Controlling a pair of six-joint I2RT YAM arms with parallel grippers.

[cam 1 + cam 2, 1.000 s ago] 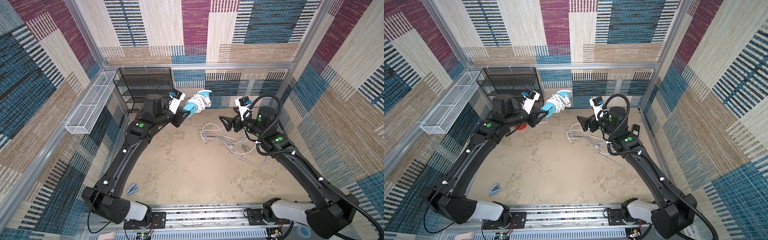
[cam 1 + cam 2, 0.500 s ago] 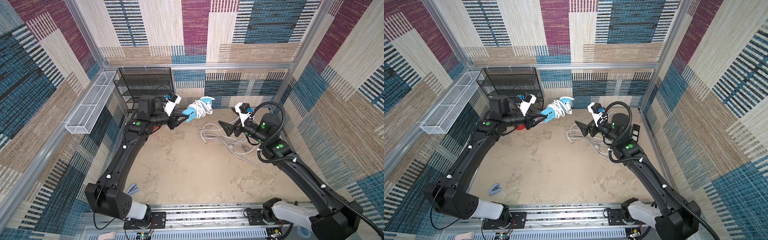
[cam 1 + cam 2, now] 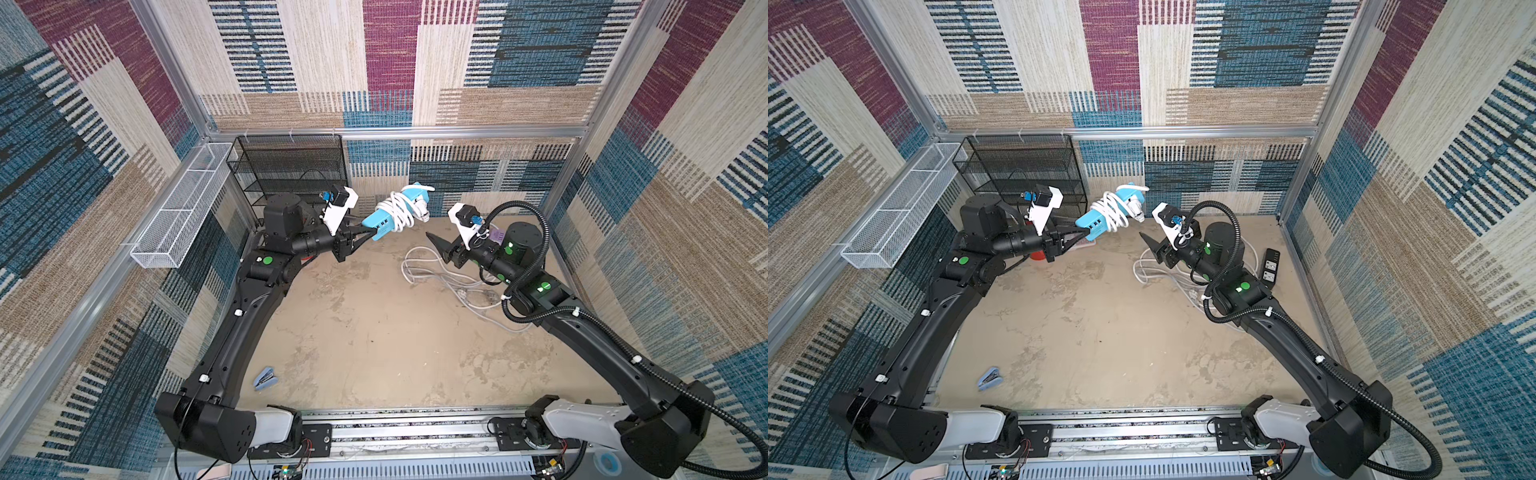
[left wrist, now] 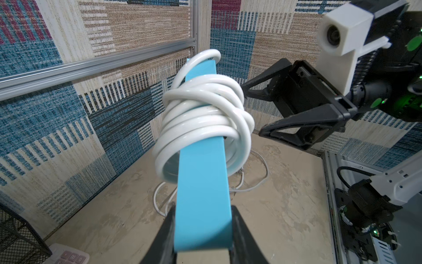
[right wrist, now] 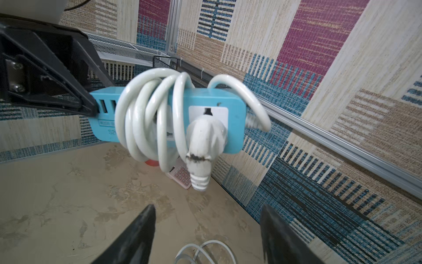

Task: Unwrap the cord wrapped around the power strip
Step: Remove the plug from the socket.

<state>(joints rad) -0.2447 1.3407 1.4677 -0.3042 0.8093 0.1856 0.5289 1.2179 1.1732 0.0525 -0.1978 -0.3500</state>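
Left claw (image 4: pixel 203 240): we see it clamped on one short end of the sky-blue plastic power strip (image 5: pixel 205 98).
Right claw (image 5: pixel 206 210): jaws spread, nothing between them, facing the plugged end, apart from it.
Strip's axis: held above the sandy table (image 3: pixel 374 332), its length rising away from that grip toward the back wall (image 3: pixel 457 166).
Cord: thick white cord (image 4: pixel 205 118) coiled round the middle; white plug (image 5: pixel 203 137) seated in a socket.
Nearby: loose white cables (image 3: pixel 419 272) lie on the table below; pink calculator (image 5: pixel 180 176) by the wall.
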